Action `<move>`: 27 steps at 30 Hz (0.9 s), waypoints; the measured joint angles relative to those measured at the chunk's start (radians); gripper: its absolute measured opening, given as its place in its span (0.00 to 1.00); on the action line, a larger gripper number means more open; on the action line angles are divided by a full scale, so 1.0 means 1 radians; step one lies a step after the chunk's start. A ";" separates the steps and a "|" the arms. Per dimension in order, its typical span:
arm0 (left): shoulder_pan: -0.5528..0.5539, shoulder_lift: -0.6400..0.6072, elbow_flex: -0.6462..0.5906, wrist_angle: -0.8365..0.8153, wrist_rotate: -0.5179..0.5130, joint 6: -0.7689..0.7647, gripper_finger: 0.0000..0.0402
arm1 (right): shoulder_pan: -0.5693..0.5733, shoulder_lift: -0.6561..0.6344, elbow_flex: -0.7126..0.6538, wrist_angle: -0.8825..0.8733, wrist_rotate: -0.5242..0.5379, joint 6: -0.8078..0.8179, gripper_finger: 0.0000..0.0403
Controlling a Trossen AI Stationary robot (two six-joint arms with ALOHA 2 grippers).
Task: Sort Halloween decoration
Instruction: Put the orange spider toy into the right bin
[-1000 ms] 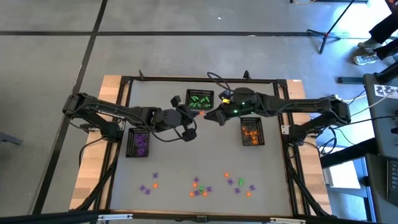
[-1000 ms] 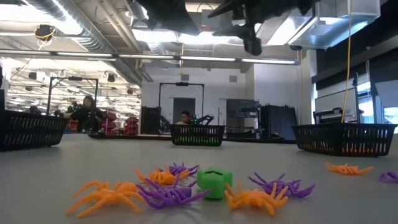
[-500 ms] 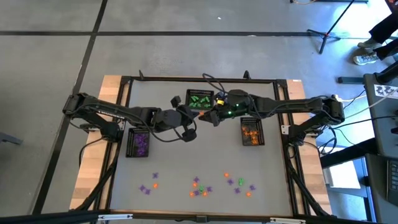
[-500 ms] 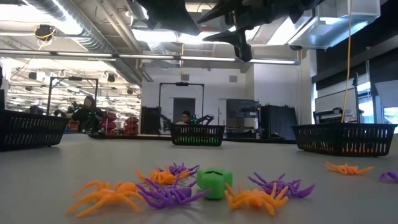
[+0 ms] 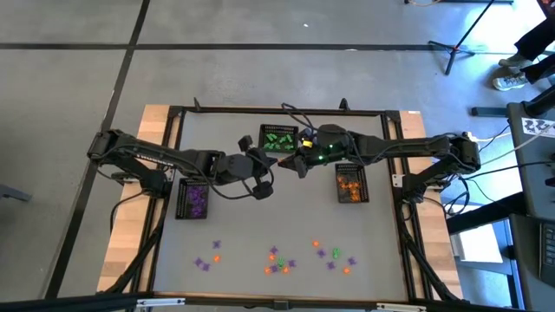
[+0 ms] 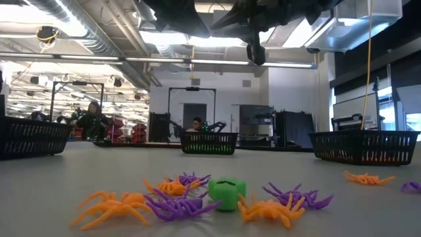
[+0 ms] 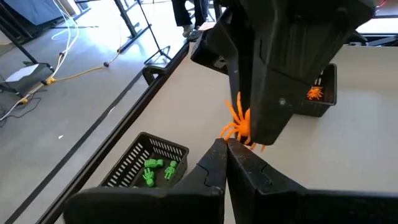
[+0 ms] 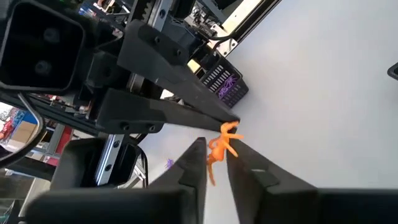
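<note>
Honestly, that orange spider [image 8: 219, 147] looked featherlight and floppy-legged, pinched by the left end effector [image 7: 225, 148] with the right end effector [image 8: 216, 155] still closing around it, so its body seemed the safest hold.

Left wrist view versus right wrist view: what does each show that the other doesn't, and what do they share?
Only the left wrist view shows the basket of green trinkets and the basket holding orange ones. Only the right wrist view shows the basket of purple trinkets. Both show the orange spider between the left gripper, which is shut on it, and the right gripper, whose fingers sit on either side of it.
</note>
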 joint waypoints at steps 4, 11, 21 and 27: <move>0.000 0.000 0.000 -0.001 0.001 -0.010 0.00 | 0.000 0.000 0.000 -0.002 -0.006 -0.002 0.03; 0.001 0.000 0.000 -0.001 0.051 -0.018 0.00 | -0.001 0.000 0.000 -0.002 -0.024 -0.022 0.05; 0.041 0.000 0.000 -0.014 0.225 -0.016 0.13 | -0.068 -0.032 0.001 -0.071 -0.212 -0.055 0.02; 0.062 -0.015 0.000 -0.022 0.225 -0.046 0.27 | -0.115 -0.126 0.001 -0.259 -0.252 -0.150 0.01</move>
